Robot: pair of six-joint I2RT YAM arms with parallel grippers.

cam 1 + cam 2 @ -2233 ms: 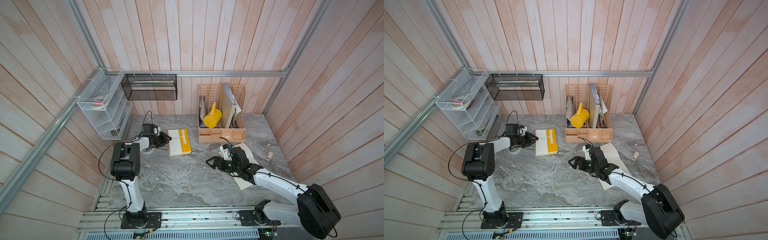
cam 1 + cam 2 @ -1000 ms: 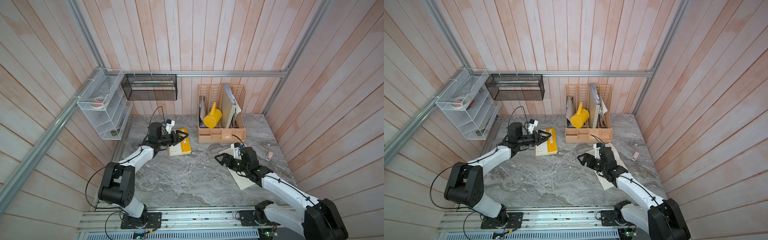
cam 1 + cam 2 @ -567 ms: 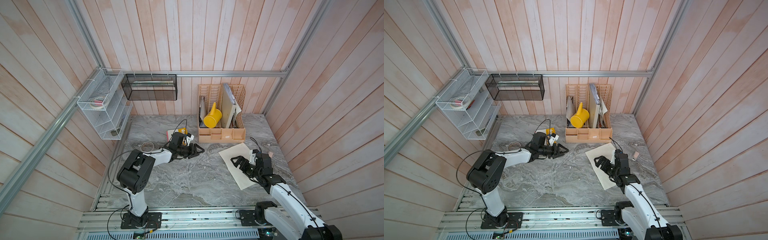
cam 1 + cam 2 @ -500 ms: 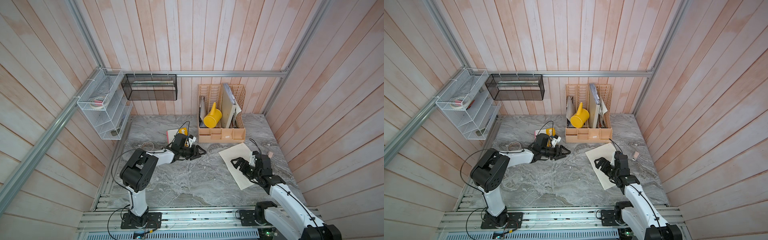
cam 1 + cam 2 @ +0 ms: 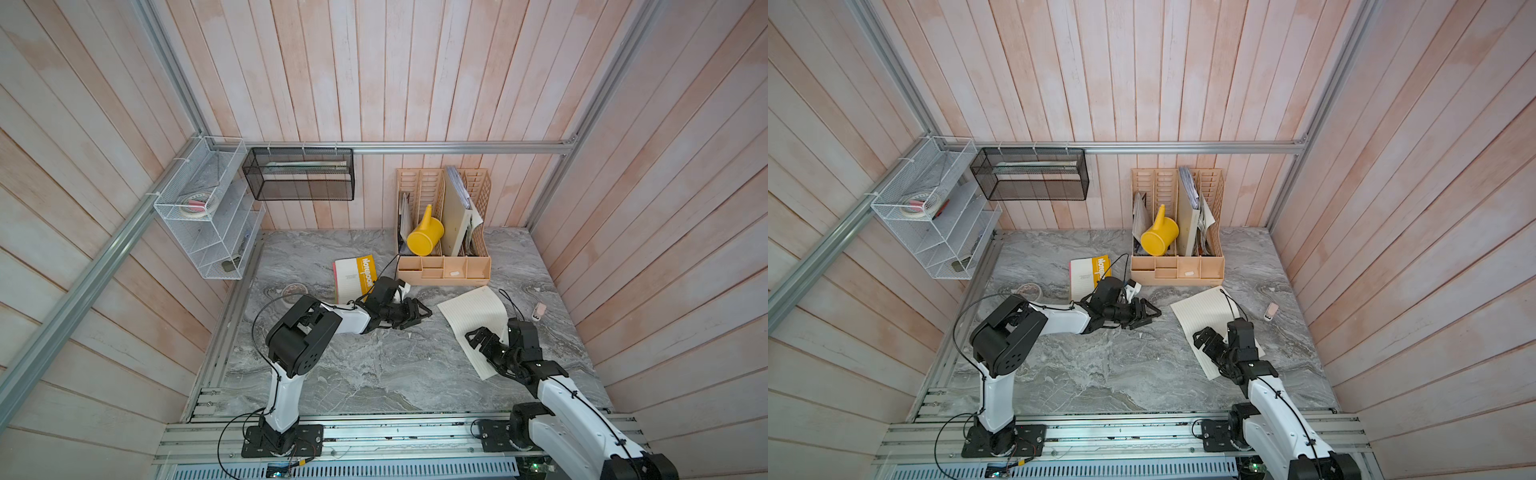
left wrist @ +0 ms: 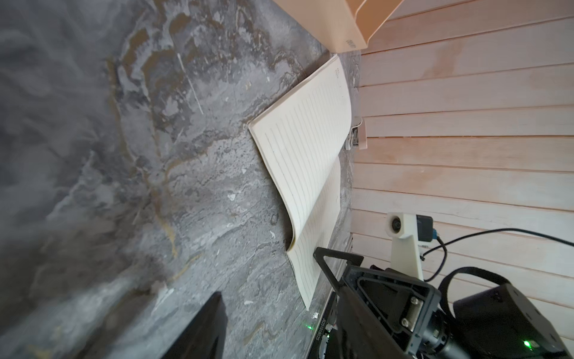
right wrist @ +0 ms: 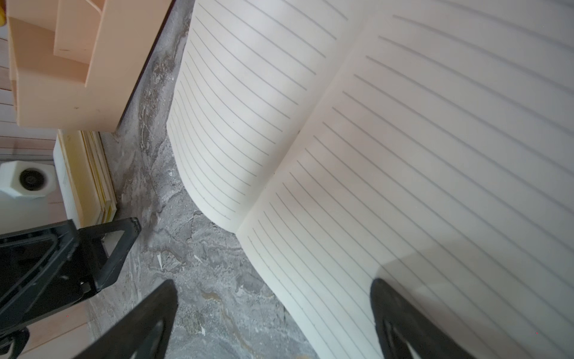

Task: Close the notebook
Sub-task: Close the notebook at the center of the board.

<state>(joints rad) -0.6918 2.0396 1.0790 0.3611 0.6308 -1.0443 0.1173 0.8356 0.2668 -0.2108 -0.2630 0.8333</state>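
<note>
Notebook (image 5: 471, 316) lay open on the table (image 5: 353, 374), right of centre.
Your left fingers (image 6: 198, 329) stood apart, empty, beside its bowed page: light, floppy, likely best lifted at that free edge; your right fingers (image 7: 391, 301) gaped empty over the other page.

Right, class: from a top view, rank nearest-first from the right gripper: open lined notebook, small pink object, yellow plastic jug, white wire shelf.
1. Open lined notebook, beneath right gripper.
2. Small pink object, farther right.
3. Yellow plastic jug, in peach organiser.
4. White wire shelf, far left.
</note>
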